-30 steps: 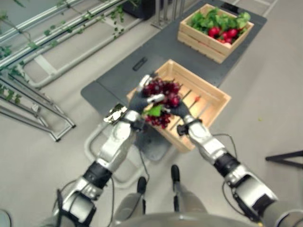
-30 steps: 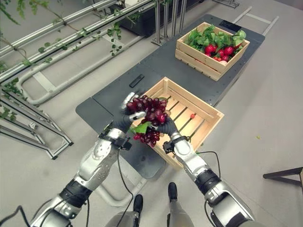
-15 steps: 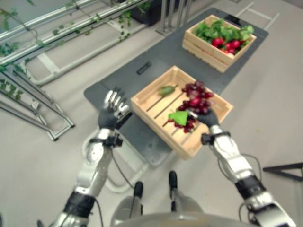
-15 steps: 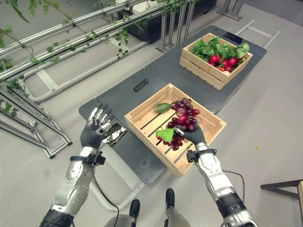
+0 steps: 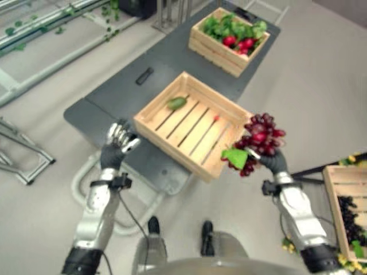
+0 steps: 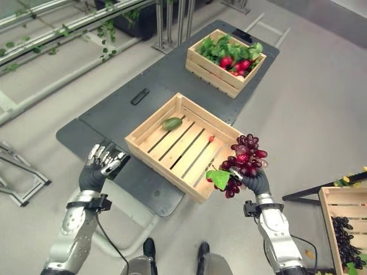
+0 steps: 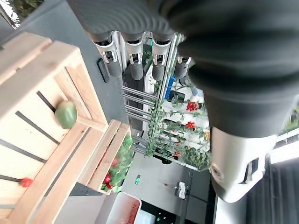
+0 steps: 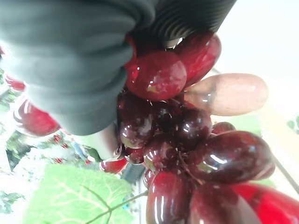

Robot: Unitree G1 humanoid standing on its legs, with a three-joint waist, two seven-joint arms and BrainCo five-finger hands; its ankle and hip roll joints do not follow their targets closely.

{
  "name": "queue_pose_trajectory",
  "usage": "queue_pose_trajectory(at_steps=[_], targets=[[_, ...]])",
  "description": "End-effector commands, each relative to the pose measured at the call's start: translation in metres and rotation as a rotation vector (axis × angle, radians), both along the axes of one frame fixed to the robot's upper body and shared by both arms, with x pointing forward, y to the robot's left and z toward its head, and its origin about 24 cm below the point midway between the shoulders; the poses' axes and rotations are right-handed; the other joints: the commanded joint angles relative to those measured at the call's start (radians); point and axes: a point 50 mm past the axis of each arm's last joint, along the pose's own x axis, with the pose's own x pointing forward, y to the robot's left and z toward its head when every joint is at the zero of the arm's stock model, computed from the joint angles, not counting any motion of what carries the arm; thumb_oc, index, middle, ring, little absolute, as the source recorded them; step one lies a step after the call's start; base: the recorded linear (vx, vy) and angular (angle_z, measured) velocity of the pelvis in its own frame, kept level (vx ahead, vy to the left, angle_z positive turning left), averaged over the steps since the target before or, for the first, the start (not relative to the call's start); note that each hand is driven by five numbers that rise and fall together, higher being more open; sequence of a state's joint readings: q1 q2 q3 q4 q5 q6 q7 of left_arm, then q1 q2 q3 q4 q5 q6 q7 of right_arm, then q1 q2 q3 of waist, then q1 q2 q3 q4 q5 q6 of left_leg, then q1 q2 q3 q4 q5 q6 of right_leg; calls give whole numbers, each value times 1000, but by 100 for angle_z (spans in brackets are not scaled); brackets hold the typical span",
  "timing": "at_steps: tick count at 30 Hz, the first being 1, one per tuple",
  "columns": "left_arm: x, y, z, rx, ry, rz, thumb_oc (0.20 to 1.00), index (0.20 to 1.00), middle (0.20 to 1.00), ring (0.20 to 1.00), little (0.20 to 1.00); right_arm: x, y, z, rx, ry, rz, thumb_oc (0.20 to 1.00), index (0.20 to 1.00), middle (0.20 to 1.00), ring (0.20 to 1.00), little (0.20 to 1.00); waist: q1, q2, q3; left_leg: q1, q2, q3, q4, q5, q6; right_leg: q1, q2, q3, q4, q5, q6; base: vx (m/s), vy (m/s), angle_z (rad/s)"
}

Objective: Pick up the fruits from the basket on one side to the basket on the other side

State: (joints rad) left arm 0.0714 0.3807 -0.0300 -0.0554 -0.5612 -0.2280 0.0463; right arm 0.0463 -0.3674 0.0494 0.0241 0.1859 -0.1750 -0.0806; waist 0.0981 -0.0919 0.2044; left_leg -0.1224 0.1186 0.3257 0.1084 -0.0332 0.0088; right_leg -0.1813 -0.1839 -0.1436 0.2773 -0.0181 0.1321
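Now the grapes hang over the floor, right of the crate

Left first: the left robot hand (image 6: 98, 165) is held up beside the left corner of the near wooden crate (image 6: 150, 133), above the edge of the dark bench (image 6: 114, 109). Its fingers are straight and spread, and it holds nothing. Inside the near crate lie a green fruit (image 6: 171, 123) close to the far wall and a small red fruit (image 6: 211, 138) on the slats. Behind it, on the same bench, stands a second crate (image 6: 200, 67) with green leaves and red fruits inside, and a small black object (image 6: 139, 95) lies on the bench to the left of both. Further right, the right robot hand (image 6: 256, 182) has its fingers curled round a bunch of red grapes (image 6: 245, 156) with a green leaf (image 6: 218, 178), held in the air just past the right corner of the near crate. At the far right, on a black stand, a third crate (image 6: 330, 226) contains dark grapes (image 6: 345, 238)
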Motion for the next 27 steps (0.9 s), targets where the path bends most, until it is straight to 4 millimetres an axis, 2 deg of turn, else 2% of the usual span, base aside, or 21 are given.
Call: queue_pose_trajectory(at_steps=[1, 2, 3, 4, 5, 9, 10, 11, 12, 13, 14, 16, 17, 18, 19, 20, 21, 22, 23, 24, 27], targets=[[-2, -2, 11, 17, -84, 3, 1000, 1000, 1000, 1000, 1000, 3, -14, 47, -32, -248, -45, 200, 200, 200, 200, 200, -6, 20, -73, -108, -42, -70, -78, 68, -27, 86, 45, 55, -53, -105, 37, -159, -124, -80], [-2, -1, 13, 15, -92, 10, 1000, 1000, 1000, 1000, 1000, 2, -13, 49, -34, -257, -43, 200, 200, 200, 200, 200, 1, 21, -73, -114, -30, -45, -71, 69, -32, 101, 33, 25, -69, -107, 38, -159, -124, -90], [-2, -1, 13, 15, -93, 10, 1000, 1000, 1000, 1000, 1000, 2, -13, 49, -34, -258, -43, 200, 200, 200, 200, 200, 3, 23, -74, -117, -25, -43, -71, 73, -33, 99, 37, 27, -74, -100, 36, -184, -140, -104], [-3, 0, 15, 11, -102, 18, 1000, 1000, 1000, 1000, 1000, 4, -11, 52, -33, -267, -34, 200, 200, 200, 200, 200, 5, 22, -69, -115, -9, -5, -72, 78, -46, 124, 22, -21, -136, -104, 39, -168, -177, -134], [-4, -2, 13, -8, -95, 8, 1000, 1000, 1000, 1000, 1000, 4, -11, 53, -42, -270, -29, 200, 200, 200, 200, 200, -1, 25, -64, -114, 12, 21, -65, 99, -57, 114, 30, -29, -155, -107, 23, -156, -177, -135], [-5, -8, 7, -59, -82, -12, 1000, 1000, 1000, 1000, 1000, 2, -16, 56, -98, -263, -18, 200, 200, 200, 200, 200, -23, 45, -58, -96, 36, 24, -80, 131, -74, 116, 58, 4, -167, -123, 3, -106, -188, -89], [-4, -14, 5, -90, -80, -37, 1000, 1000, 1000, 1000, 1000, 2, -19, 59, -128, -265, -10, 200, 200, 200, 200, 200, -36, 68, -45, -109, 36, -2, -92, 169, -95, 107, 81, 35, -198, -118, -13, -147, -89, -66], [-4, -14, 5, -91, -81, -37, 1000, 1000, 1000, 1000, 1000, 2, -19, 60, -129, -266, -10, 200, 200, 200, 200, 200, -34, 71, -46, -113, 40, -2, -93, 174, -95, 104, 86, 37, -201, -110, -15, -178, -154, -66], [-3, -17, 5, -101, -80, -43, 1000, 1000, 1000, 1000, 1000, 3, -19, 60, -139, -264, -7, 200, 200, 200, 200, 200, -34, 73, -37, -116, 28, -45, -97, 177, -104, 103, 96, 46, -208, -114, -23, -132, -277, -54], [-1, -21, 6, -119, -89, -56, 1000, 1000, 1000, 1000, 1000, 5, -20, 65, -157, -281, 2, 200, 200, 200, 200, 200, -27, 68, -18, -124, -9, -180, -98, 160, -115, 90, 130, 68, -212, -109, -42, -131, -274, -49], [-1, -21, 6, -119, -90, -57, 1000, 1000, 1000, 1000, 1000, 6, -20, 65, -158, -283, 2, 200, 200, 200, 200, 200, -27, 70, -18, -128, -7, -181, -98, 164, -115, 88, 133, 68, -214, -104, -43, -126, -319, -74], [1, -24, 8, -120, -97, -67, 1000, 1000, 1000, 1000, 1000, 8, -20, 67, -162, -292, 6, 200, 200, 200, 200, 200, -15, 50, 0, -136, -41, -334, -46, 117, -113, 79, 159, 107, -208, -97, -52, -46, -255, -66], [2, -26, 10, -119, -105, -81, 1000, 1000, 1000, 1000, 1000, 10, -20, 69, -159, -298, 10, 200, 200, 200, 200, 200, -13, 42, 1, -152, -51, -381, -25, 106, -115, 75, 170, 129, -215, -87, -56, -9, -302, -75], [2, -28, 10, -122, -107, -92, 1000, 1000, 1000, 1000, 1000, 11, -19, 69, -143, -299, 22, 200, 200, 200, 200, 200, -19, 34, -6, -143, -93, -425, -3, 70, -96, 75, 189, 166, -230, -71, -62, -3, -198, -87], [2, -28, 10, -122, -107, -92, 1000, 1000, 1000, 1000, 1000, 11, -19, 69, -143, -299, 23, 200, 200, 200, 200, 200, -18, 34, -6, -143, -93, -424, -1, 67, -95, 77, 189, 167, -232, -71, -62, 35, -139, -131], [2, -30, 9, -125, -104, -102, 1000, 1000, 1000, 1000, 1000, 10, -20, 69, -141, -299, 25, 200, 200, 200, 200, 200, -22, 33, -12, -136, -126, -427, -1, 54, -80, 82, 196, 184, -248, -60, -65, 40, -43, -95], [2, -31, 8, -129, -101, -107, 1000, 1000, 1000, 1000, 1000, 10, -18, 68, -129, -296, 36, 200, 200, 200, 200, 200, -23, 31, -18, -125, -187, -446, 7, 25, -50, 86, 204, 204, -260, -52, -69, 54, -94, -77], [2, -33, 9, -133, -105, -118, 1000, 1000, 1000, 1000, 1000, 11, -18, 66, -121, -286, 38, 200, 200, 200, 200, 200, -27, 35, -35, -129, -257, -436, 6, 17, -14, 80, 228, 231, -279, -30, -72, 41, -69, -29], [2, -33, 8, -133, -104, -118, 1000, 1000, 1000, 1000, 1000, 11, -18, 66, -122, -285, 38, 200, 200, 200, 200, 200, -25, 35, -35, -128, -256, -434, 7, 14, -12, 81, 228, 233, -280, -31, -71, 99, -26, -69], [4, -34, 9, -113, -100, -122, 1000, 1000, 1000, 1000, 1000, 10, -19, 63, -98, -282, 26, 200, 200, 200, 200, 200, -41, 50, -54, -112, -258, -406, -18, 22, 5, 81, 254, 253, -278, -31, -73, 83, 22, -83], [3, -32, 7, -104, -91, -114, 1000, 1000, 1000, 1000, 1000, 8, -17, 59, -66, -276, 18, 200, 200, 200, 200, 200, -61, 41, -63, -95, -231, -396, -6, 4, -1, 79, 257, 265, -246, -54, -75, 83, 51, -61]])
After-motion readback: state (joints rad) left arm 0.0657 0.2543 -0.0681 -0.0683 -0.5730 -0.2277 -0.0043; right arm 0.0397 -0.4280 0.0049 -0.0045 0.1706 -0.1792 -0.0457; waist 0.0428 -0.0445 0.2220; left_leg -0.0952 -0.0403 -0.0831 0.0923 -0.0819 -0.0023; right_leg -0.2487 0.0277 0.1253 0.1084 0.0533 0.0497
